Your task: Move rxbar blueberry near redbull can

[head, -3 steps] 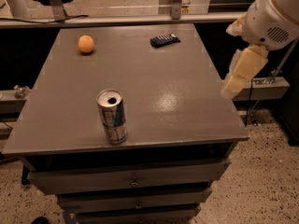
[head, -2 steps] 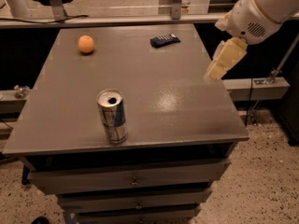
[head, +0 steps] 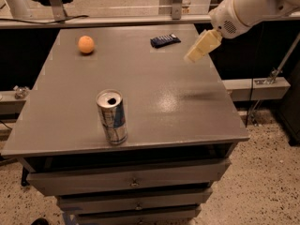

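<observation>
We find the rxbar blueberry [head: 165,41] lying flat near the far edge of the grey table top [head: 154,93], right of centre: a small dark navy wrapper, slightly skewed. The redbull can [head: 112,117] stands upright near the front edge, left of centre, its silver top and dark drinking hole facing up, well apart from the bar. The gripper [head: 192,56] hovers near the bar, on its right, not touching it.

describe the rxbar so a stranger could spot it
On the grey table, look at the far edge, right of centre, just left of the gripper. The rxbar blueberry is the flat dark-blue wrapper, unlike the round orange or the upright redbull can.
</observation>
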Controlling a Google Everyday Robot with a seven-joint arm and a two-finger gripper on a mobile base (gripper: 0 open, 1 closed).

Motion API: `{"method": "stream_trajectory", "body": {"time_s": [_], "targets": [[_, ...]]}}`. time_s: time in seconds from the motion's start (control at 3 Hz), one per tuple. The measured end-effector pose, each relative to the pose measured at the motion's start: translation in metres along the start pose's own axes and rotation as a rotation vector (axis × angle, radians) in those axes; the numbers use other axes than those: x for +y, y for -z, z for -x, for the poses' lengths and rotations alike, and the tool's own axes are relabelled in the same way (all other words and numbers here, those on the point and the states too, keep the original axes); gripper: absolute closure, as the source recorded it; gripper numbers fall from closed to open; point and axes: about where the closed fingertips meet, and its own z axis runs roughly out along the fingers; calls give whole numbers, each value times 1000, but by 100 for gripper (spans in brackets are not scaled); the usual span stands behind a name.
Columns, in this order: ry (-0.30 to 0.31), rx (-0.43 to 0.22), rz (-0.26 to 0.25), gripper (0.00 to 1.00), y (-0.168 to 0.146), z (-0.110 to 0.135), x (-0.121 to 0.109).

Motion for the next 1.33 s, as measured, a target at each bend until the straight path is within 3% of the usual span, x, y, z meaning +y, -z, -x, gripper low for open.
{"method": "stream_trajectory", "body": {"time_s": [0.67, 1.33], "targets": [[-32, -30, -24, 0, -19, 6, -8], [-179, -174, -65, 0, -94, 18, -56]]}}
